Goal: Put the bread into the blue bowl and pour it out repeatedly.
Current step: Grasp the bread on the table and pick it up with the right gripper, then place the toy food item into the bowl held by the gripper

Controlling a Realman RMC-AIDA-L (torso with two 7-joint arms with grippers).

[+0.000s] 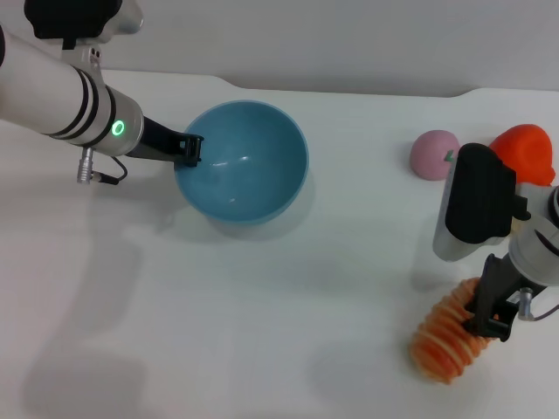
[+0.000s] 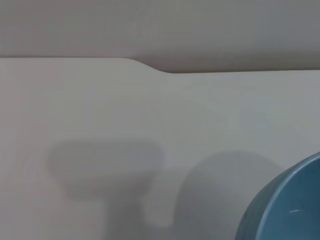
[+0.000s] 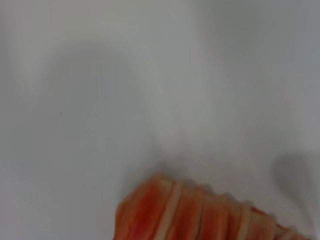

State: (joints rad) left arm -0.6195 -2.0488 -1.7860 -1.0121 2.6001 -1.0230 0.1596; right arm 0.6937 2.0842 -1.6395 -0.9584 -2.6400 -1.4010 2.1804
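On your left, the left gripper (image 1: 189, 150) sits at the left rim of the bowl (image 1: 253, 148), its dark fingers closed on that rim, so it is holding the bowl where it stands on the white table (image 1: 262, 332). You can see the bowl upright and with nothing inside it; in the left wrist view only a slice of its blue wall (image 2: 287, 210) shows, with the arm's soft shadow lying on the table (image 2: 100, 110) beside it. Move your eye across to the right, past bare tabletop, and you find a pink round fruit (image 1: 434, 154) and, just beside it, an orange fruit (image 1: 527, 150) partly hidden behind the right arm. Nearer to you on that side lies the bread (image 1: 447, 340) — well apart from the bowl, ridges up, resting on the table. The right gripper (image 1: 491, 321) is down on the bread's far end with its dark fingers clamped on the loaf; the right wrist view shows the ridged orange bread (image 3: 200, 212) close up against the pale table (image 3: 125, 90).
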